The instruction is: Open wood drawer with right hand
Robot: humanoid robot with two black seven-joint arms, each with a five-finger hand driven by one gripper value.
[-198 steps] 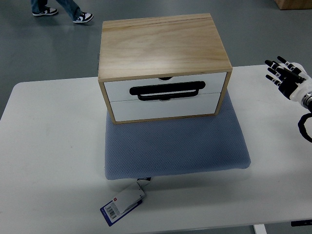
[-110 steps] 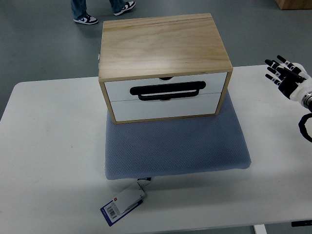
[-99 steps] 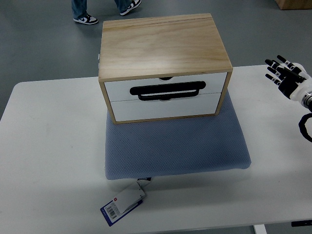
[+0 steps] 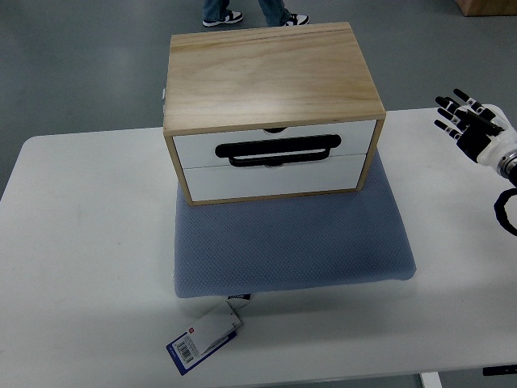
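Observation:
A light wood drawer box [image 4: 271, 81] stands on a blue-grey cushion [image 4: 291, 242] in the middle of the white table [image 4: 81, 259]. Its front shows two white drawers, both shut, with a black handle [image 4: 276, 151] across the seam between them. My right hand [image 4: 468, 125] hovers over the table's far right edge, well to the right of the box, fingers spread and holding nothing. The left arm does not show.
A white and blue tag [image 4: 202, 338] hangs from the cushion's front edge. A black cable loop [image 4: 505, 212] lies at the right edge under my wrist. A person's legs and shoes [image 4: 254, 14] pass on the grey floor beyond the box.
My right hand has shifted very slightly up and left. The person on the floor behind has walked from left to right. The box and drawers have not moved.

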